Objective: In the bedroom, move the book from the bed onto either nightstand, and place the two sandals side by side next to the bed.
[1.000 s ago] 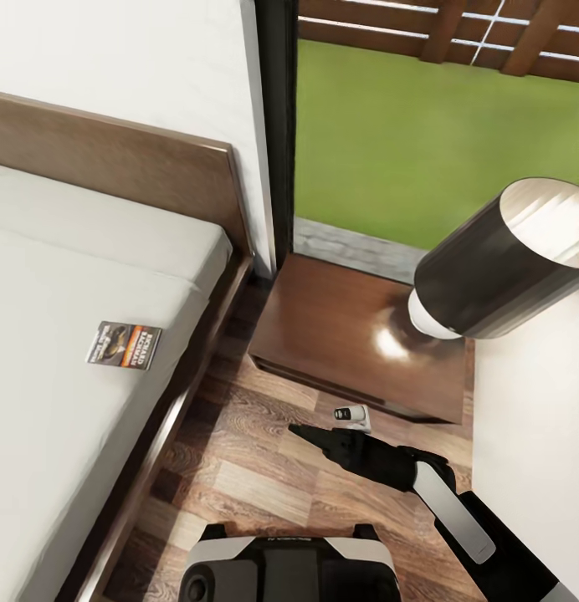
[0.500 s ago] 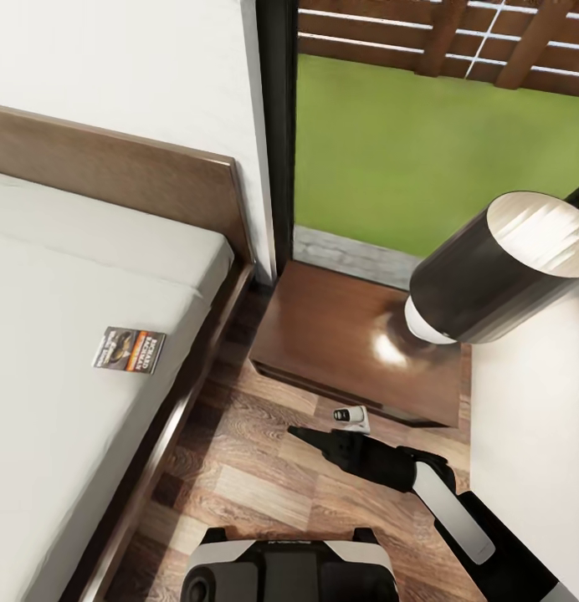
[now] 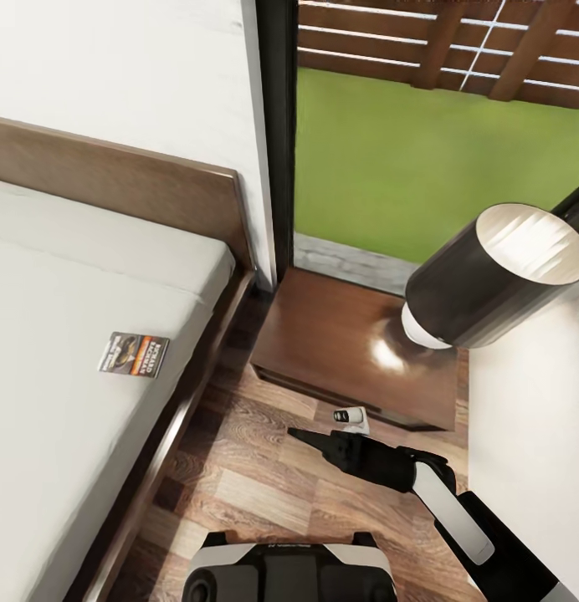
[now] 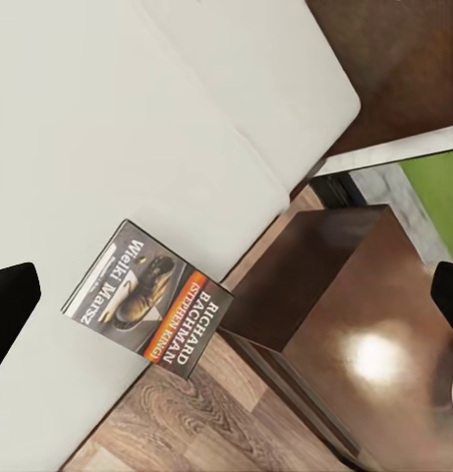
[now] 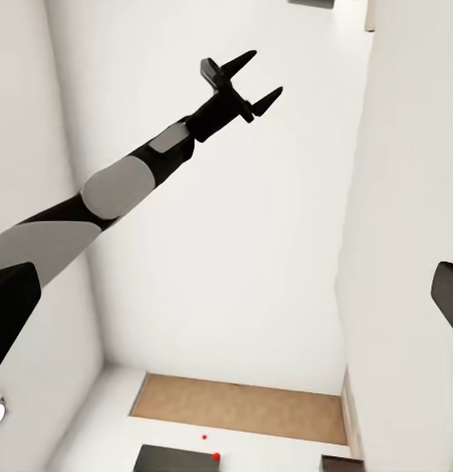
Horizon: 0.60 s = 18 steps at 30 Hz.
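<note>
- Lying flat on the bed [image 3: 64,318], near its window-side edge: the book [image 3: 134,354], cover up.
- Nightstand [image 3: 340,351] is standing beside the bed, lamp [image 3: 490,280] at its far corner.
- Right gripper [image 3: 302,436] is hanging over the floor [image 3: 239,477], fingers spread wide apart.
- Left gripper [image 5: 244,84] is showing spread, holding nothing.

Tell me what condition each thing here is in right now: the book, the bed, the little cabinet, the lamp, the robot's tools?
book: closed, lying flat on the mattress near the bed's edge, cover up.
bed: bare mattress, nothing else on the part in view.
nightstand: drawers shut, lamp standing on top.
lamp: upright; whether it is lit is unclear.
left tool: open, holding nothing.
right tool: over the floor by the nightstand, fingers spread wide apart.
</note>
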### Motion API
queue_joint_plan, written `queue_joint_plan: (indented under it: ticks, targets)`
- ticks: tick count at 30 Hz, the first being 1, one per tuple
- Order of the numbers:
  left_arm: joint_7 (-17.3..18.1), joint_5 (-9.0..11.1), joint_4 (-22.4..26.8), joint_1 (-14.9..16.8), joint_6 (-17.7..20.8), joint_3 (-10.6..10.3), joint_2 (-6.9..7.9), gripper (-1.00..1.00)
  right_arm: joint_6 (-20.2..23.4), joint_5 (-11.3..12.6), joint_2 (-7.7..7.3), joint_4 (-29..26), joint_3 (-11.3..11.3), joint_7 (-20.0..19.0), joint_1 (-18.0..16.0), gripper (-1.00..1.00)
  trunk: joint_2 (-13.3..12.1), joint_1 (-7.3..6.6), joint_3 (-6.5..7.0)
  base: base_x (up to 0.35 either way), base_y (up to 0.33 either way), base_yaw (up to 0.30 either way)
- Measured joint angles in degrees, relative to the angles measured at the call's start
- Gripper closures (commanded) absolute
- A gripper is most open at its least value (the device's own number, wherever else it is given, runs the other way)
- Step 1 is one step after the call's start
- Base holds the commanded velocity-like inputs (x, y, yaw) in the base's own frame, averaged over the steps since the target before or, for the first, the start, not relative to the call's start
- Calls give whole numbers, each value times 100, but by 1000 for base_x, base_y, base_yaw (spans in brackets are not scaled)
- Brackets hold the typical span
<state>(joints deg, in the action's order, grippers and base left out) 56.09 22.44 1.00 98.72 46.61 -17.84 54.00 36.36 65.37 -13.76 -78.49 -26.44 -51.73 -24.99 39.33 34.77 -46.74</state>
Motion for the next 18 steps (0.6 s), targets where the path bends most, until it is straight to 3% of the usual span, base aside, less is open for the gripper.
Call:
queue_joint_plan:
  ticks: [12,16,18]
  targets:
    - [-17,-14,-1,0,-7,-8,1,-100,0,-5,0,0,12,-5,0,-100,-482,-264,324,0,0,0]
    - [-25,-137,-3,0,-19,-12,2,-100,0,-5,0,0,16,-5,0,-100,-643,-352,433,0,0,0]
    - [-23,-308,-9,-1,-51,-13,2,-100,0,-5,0,0,17,-5,0,-100,-723,-396,487,0,0,0]
